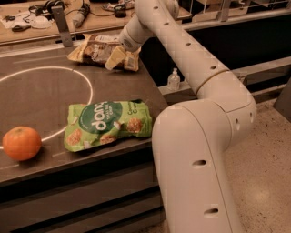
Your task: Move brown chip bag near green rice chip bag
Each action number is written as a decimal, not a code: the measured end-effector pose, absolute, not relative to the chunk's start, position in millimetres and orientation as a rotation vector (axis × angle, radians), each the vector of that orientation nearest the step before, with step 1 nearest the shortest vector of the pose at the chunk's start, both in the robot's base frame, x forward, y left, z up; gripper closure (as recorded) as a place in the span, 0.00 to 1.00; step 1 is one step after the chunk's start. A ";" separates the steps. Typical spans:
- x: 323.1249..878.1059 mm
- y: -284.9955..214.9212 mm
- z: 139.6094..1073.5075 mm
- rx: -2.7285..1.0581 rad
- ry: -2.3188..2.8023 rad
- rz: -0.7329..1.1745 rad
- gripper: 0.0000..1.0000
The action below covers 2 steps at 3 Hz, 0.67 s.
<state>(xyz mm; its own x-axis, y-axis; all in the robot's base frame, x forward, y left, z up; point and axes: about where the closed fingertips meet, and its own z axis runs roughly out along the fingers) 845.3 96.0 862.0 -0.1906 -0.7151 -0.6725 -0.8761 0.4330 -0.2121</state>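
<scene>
The brown chip bag (93, 49) lies flat at the far right corner of the dark table (41, 100). The green rice chip bag (107, 124) lies flat near the table's front right edge, well apart from the brown bag. My gripper (114, 57) reaches in from the right on the white arm (182, 50). It is down at the right end of the brown bag, over its tan edge, and covers part of it.
An orange (21, 143) sits at the front left of the table. A white circle line (68, 73) is painted on the tabletop. A small clear bottle (173, 80) stands on a ledge to the right. A bench with cables (41, 13) runs behind.
</scene>
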 end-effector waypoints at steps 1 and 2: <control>840.8 87.9 840.2 -1.369 2.006 0.271 0.42; 837.6 83.3 839.4 -1.375 2.012 0.278 0.64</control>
